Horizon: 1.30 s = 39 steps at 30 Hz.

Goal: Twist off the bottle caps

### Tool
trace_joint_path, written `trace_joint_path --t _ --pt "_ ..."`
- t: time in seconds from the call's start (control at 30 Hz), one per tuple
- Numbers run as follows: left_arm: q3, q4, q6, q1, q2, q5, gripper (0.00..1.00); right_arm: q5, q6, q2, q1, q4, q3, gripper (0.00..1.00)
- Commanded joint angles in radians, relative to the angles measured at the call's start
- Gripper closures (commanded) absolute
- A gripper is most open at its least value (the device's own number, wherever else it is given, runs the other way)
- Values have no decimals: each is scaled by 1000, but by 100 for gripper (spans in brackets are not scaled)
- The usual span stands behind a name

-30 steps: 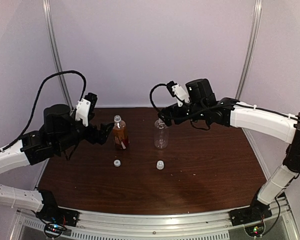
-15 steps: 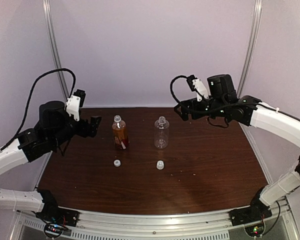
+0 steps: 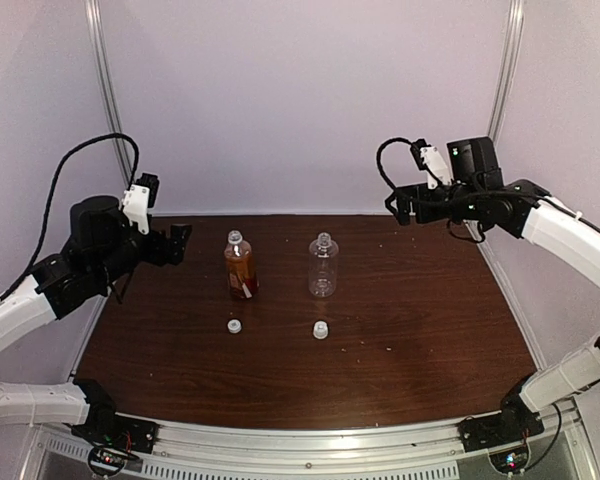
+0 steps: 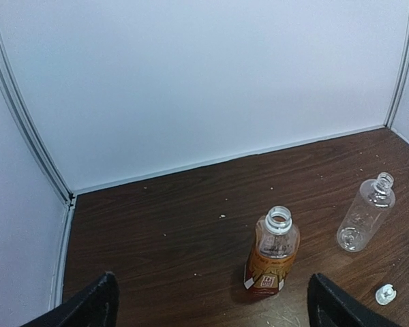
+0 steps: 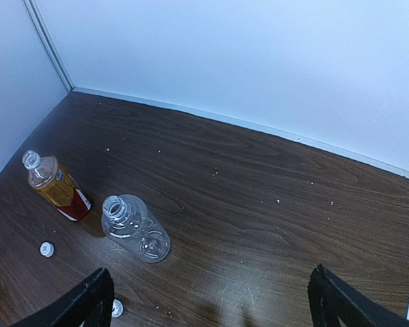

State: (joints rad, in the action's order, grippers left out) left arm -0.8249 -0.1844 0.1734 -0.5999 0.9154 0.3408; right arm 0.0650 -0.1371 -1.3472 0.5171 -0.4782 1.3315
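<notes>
Unscrewing looks done: first cap (image 3: 234, 326) on table (image 3: 430, 330) below amber bottle (image 3: 240, 266), second cap (image 3: 321, 330) below clear bottle (image 3: 323, 267), frame centre. Spread, empty: left gripper (image 3: 180, 242), right gripper (image 3: 395, 205), frame sides. Next: likely park arms.

The left gripper (image 4: 215, 305) holds its dark fingers (image 4: 95, 304) wide apart at the frame's bottom. Beyond them, on the dark wooden table (image 4: 157, 225), stand the uncapped amber bottle (image 4: 273, 255) and, to its right, the uncapped clear bottle (image 4: 367, 214), with one white cap (image 4: 386, 294) nearby.
</notes>
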Motion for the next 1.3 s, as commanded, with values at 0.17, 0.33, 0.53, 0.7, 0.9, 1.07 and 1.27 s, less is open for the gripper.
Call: trace_joint_path --t 0.17,0.33,0.53,0.7,0.9,1.07,1.27 --pt "-7 114 -101 9 -41 -34 2 -136 71 97 -6 25 -45 0" --pt "6 125 -118 9 -70 -40 2 -150 92 200 -6 83 -130 0" --pt "34 125 -119 9 -113 -71 2 -170 94 283 -6 108 -213 0" --pt "45 91 -113 8 -123 -109 2 -175 94 336 -6 128 -266 0" --pt "62 83 -111 6 -126 -139 2 -150 79 347 -7 126 -276 0" --pt "66 88 -101 5 -128 -98 2 -149 58 357 -7 135 -297 0" --pt "82 86 -103 6 -142 -76 2 -147 54 361 -6 141 -308 0"
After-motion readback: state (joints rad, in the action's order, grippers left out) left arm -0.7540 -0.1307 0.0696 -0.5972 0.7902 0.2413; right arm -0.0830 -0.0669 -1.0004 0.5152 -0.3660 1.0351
